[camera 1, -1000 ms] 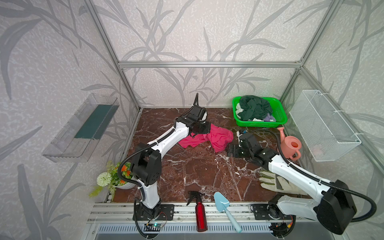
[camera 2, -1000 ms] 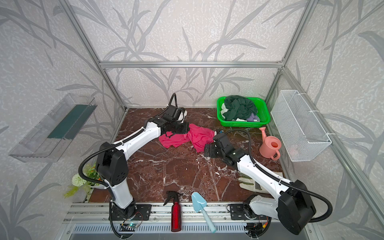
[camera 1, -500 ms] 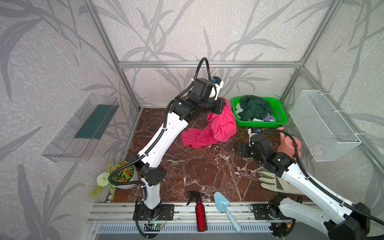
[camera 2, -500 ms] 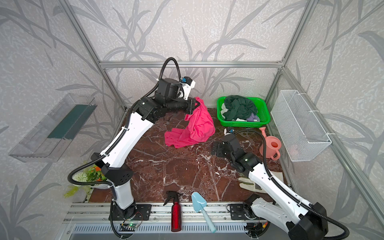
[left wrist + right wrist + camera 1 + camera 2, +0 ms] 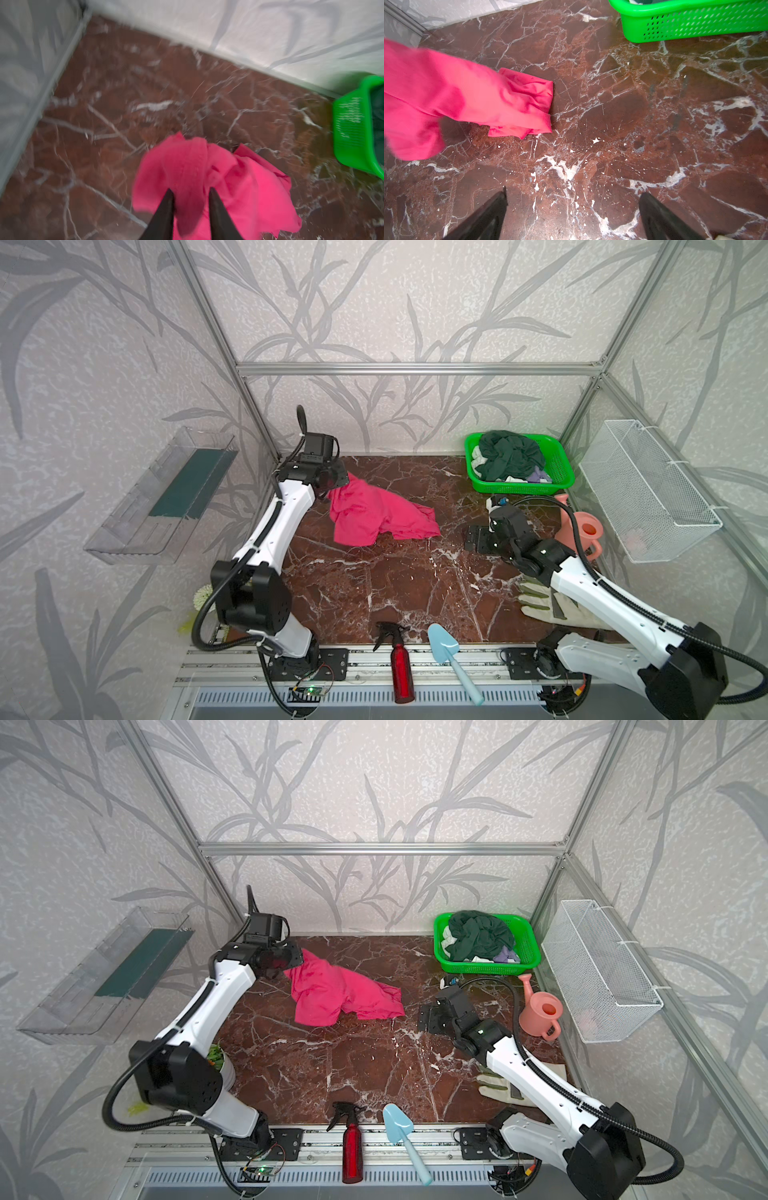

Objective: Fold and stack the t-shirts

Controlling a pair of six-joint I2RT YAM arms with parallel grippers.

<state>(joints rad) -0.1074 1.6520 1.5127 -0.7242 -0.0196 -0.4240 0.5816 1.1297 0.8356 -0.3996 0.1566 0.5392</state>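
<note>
A bright pink-red t-shirt (image 5: 374, 514) (image 5: 332, 994) lies crumpled on the marble table, its back-left corner still raised toward my left gripper (image 5: 338, 483) (image 5: 293, 961). In the left wrist view that gripper (image 5: 190, 188) has its jaws parted, and a loose fold of the pink t-shirt (image 5: 228, 182) hangs in the gap. My right gripper (image 5: 478, 539) (image 5: 574, 193) stands wide open and empty well above the table, right of the pink t-shirt (image 5: 456, 93). A dark green t-shirt (image 5: 509, 452) and whitish and lavender ones (image 5: 538, 477) are heaped in the green basket (image 5: 519, 489).
A pale work glove (image 5: 540, 605) lies under the right arm, and a pink watering can (image 5: 582, 531) stands behind it. A red spray bottle (image 5: 401, 659) and a blue trowel (image 5: 446, 647) lie at the front edge. A wire basket (image 5: 648, 497) and a clear shelf (image 5: 166, 497) hang on the side walls.
The left arm lifted the pink t-shirt high, then swung down to the back left. The shirt now drapes on the table and the left jaws have parted. The right gripper barely moved.
</note>
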